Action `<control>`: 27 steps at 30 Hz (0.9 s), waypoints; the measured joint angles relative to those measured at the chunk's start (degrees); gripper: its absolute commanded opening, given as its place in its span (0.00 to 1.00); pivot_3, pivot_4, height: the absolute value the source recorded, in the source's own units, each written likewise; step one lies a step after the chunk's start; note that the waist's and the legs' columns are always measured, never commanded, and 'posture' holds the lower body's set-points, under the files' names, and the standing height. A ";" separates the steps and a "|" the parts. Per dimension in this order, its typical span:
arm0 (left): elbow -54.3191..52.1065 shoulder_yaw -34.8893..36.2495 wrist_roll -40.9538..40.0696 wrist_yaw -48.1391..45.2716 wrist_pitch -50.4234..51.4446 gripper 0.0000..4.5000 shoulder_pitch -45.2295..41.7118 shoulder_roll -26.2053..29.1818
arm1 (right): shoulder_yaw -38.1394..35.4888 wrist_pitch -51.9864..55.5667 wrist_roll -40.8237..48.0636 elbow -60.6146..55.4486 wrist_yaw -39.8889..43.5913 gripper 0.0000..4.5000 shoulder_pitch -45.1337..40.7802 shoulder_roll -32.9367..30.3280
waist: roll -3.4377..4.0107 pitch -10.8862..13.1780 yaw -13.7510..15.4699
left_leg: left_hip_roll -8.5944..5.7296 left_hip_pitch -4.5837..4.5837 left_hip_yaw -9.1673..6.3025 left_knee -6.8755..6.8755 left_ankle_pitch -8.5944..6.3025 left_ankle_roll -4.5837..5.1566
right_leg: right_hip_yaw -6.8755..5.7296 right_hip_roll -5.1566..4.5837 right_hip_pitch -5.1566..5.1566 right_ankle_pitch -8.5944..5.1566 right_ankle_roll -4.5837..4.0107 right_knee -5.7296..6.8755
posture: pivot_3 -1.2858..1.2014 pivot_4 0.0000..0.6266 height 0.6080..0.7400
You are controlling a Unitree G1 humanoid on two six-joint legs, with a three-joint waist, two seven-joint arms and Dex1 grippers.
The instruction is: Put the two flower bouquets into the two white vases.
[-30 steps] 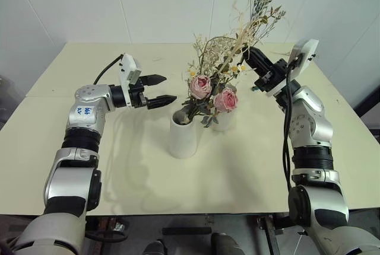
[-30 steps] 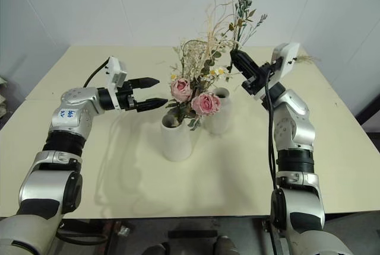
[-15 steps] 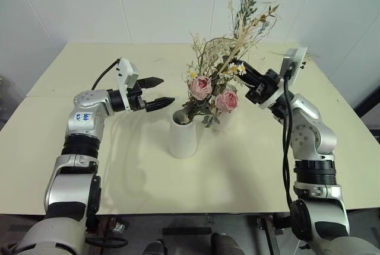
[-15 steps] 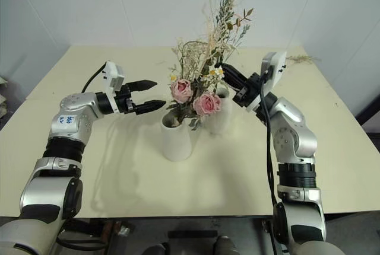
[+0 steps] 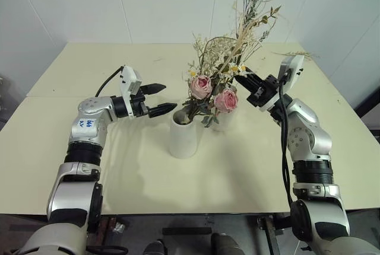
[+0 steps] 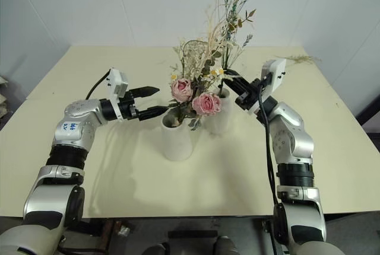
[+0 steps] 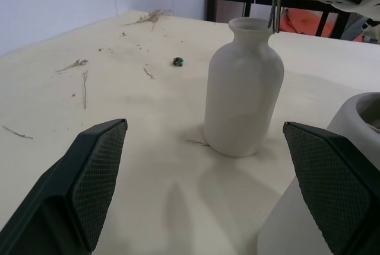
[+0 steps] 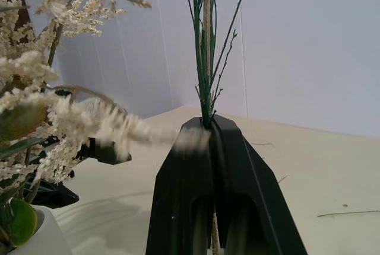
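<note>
Table (image 5: pixel 71 148): pale cream, smooth, wide; dry twigs (image 7: pixel 74 65) scattered at far part. Rose bouquet (image 5: pixel 205 86): bushy, pink roses, beige grasses, stands in cylinder vase (image 5: pixel 183 136) at table centre, matte white, wide mouth. Its foliage crowds space before bottle vase (image 7: pixel 242 89), rounded, narrow neck, just beside cylinder at 2 o'clock. Slim bouquet (image 6: pixel 228 24): long axis near upright, yellow bloom at top, stems down over bottle mouth. Right gripper (image 6: pixel 231 82) clamped on its stems. Left gripper (image 5: pixel 161 99) at 9 o'clock of cylinder, fingers apart, holds nothing.
</note>
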 measured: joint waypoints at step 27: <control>-0.31 0.02 -0.58 0.62 0.56 1.00 0.54 -0.14 | -1.34 2.20 3.62 -0.35 1.69 0.01 -3.60 -1.60 | 0.00 0.00 -0.05 | 0.01 0.00 -0.01 0.00 0.00 0.00 | -0.01 0.01 -0.01 0.00 0.00 0.00 | 0.52 0.24 1.00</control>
